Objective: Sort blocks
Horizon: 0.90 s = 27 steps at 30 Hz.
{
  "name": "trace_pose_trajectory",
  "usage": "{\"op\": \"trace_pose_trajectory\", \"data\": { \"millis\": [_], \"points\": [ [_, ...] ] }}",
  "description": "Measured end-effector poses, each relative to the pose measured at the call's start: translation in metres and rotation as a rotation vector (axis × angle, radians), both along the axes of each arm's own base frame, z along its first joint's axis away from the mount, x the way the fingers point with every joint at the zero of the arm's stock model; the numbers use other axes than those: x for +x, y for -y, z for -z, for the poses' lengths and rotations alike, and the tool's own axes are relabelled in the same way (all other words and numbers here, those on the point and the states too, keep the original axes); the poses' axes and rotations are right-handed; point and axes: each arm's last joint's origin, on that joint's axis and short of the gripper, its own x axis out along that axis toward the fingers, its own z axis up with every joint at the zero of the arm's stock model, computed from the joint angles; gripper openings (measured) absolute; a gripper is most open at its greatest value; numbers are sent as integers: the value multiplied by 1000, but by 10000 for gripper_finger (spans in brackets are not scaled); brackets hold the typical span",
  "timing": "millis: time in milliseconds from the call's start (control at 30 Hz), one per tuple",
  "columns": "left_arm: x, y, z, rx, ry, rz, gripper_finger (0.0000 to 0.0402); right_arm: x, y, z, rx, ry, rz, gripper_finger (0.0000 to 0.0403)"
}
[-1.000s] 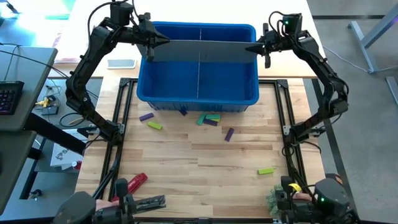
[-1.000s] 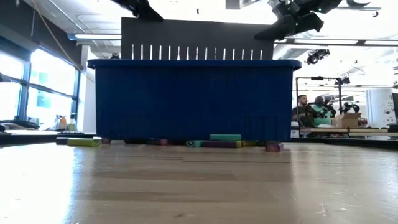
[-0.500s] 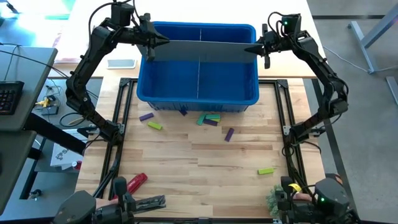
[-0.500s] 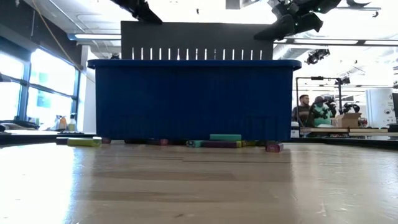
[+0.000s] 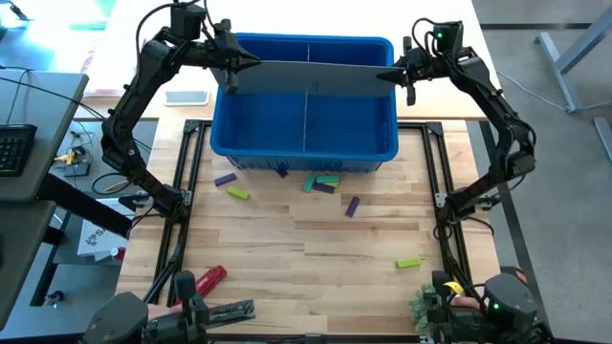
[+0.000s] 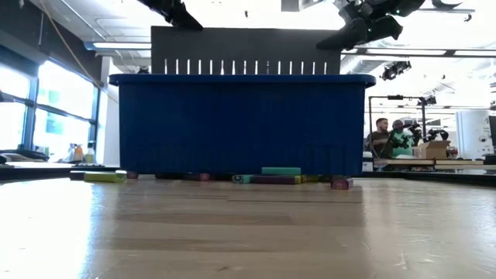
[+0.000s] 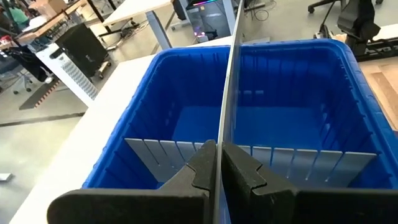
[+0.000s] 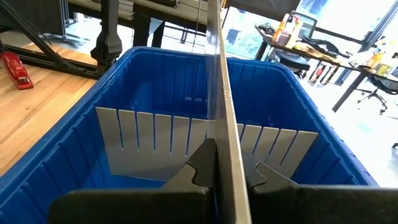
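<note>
The blocks lie loose on the wooden table (image 5: 316,287) in the middle of the high view, just below the blue bin (image 5: 304,153): a purple block (image 5: 225,179) and a lime block (image 5: 238,193) at centre left; a cluster of teal and green blocks (image 5: 322,182) touching one another under the bin's front wall; a second purple block (image 5: 353,206) a little lower and to the right; a lone lime block (image 5: 409,262) well apart, toward the lower right; in the low view the same blocks show as a thin row along the foot of the bin, a lime one (image 6: 105,177) at the left.

Above them a long grey divider panel (image 5: 311,78) is held across the top of the bin, raised over its rim; a slotted cross divider (image 7: 168,162) stands inside the bin; the left gripper (image 5: 245,63), in the upper left of the high view, is pressed together on the panel's left end; the right gripper (image 5: 396,73), in the upper right, is pinching the panel's right end; each wrist view shows the panel's edge clamped between that arm's dark fingers (image 7: 199,171) (image 8: 202,168).

A red cylindrical tool (image 5: 209,278) lies near the lower left edge of the table.
</note>
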Motion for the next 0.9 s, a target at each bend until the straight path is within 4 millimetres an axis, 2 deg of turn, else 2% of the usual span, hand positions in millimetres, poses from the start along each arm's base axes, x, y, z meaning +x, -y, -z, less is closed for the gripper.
{"op": "trace_pose_trajectory", "data": {
  "millis": [333, 900],
  "points": [
    [1, -1, -2, 46, 8, 8, 0, 0, 0, 0, 0, 1, -2, 0],
    [0, 0, 1, 6, -8, 8, 0, 0, 0, 0, 1, 1, -1, 0]
  ]
}}
